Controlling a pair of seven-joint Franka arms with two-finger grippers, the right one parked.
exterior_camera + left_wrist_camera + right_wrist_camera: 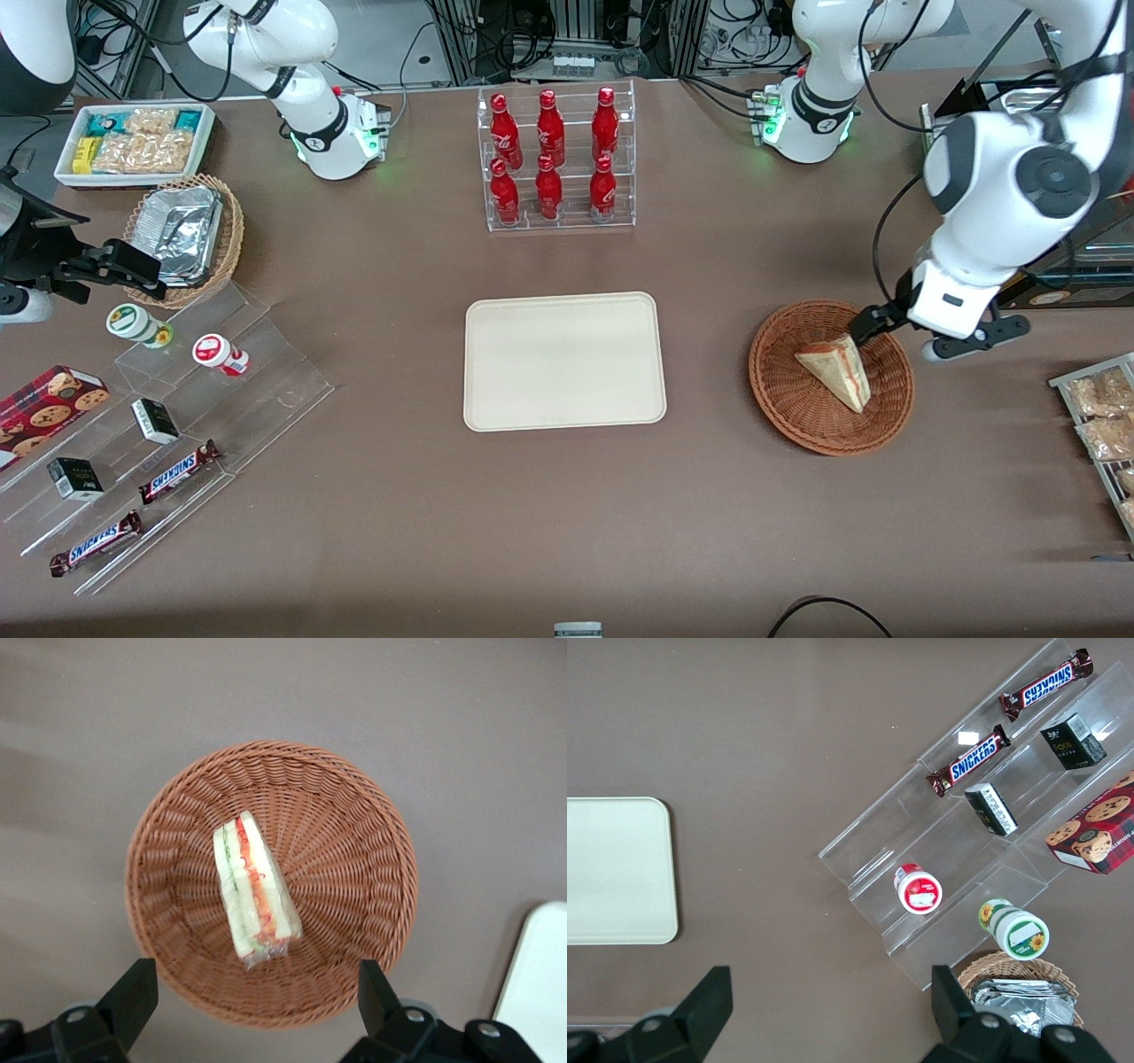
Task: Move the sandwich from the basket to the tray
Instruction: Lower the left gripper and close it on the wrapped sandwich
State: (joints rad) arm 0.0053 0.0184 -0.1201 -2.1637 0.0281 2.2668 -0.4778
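Note:
The sandwich (837, 370), a pale wedge with red, pink and green layers, lies in the round reddish-brown basket (780, 390) toward the working arm's end of the table. The left wrist view looks down on the sandwich (255, 895) in the basket (372, 868). My left gripper (899, 335) hovers above the basket's rim on the part farthest from the front camera. It is open and empty, its fingers (133, 992) spread wide over the rim, apart from the sandwich. The cream tray (564, 361) lies bare at the table's middle; its corner shows in the left wrist view (540, 983).
A clear rack of red bottles (556, 159) stands farther from the front camera than the tray. A rack of snack packets (1103, 425) sits beside the basket at the table's edge. A stepped acrylic shelf (177, 416), a tan basket (230, 249) and a white bin (133, 142) lie toward the parked arm's end.

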